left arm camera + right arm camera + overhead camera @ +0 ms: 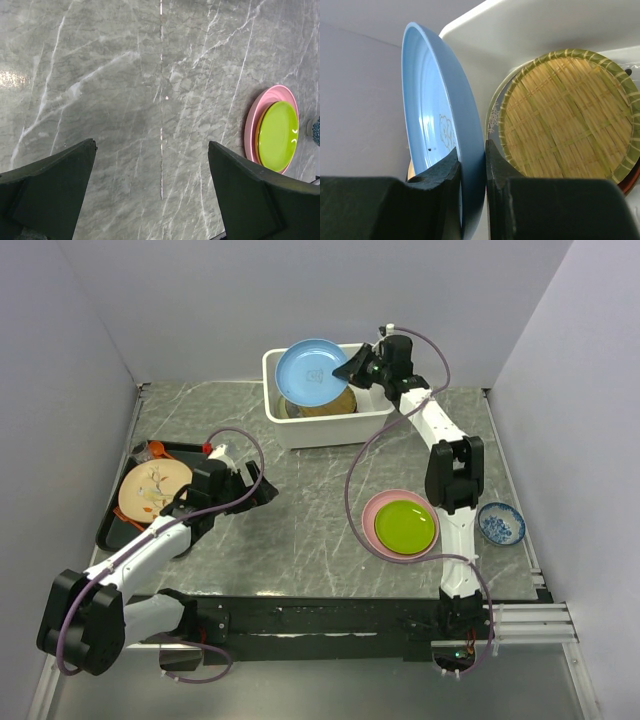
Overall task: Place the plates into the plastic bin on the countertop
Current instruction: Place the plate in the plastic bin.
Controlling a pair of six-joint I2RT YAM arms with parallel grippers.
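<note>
The right gripper is pinching the rim of the blue plate, holding it tilted over the far bin. A woven disc is lying inside. The green plate is sitting on the pink plate, near right. The left gripper is hanging spread wide over the countertop.

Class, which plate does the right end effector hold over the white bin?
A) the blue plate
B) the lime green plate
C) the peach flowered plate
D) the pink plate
A: the right end effector pinches the rim of the blue plate, which is tilted on edge above the white plastic bin.
</note>
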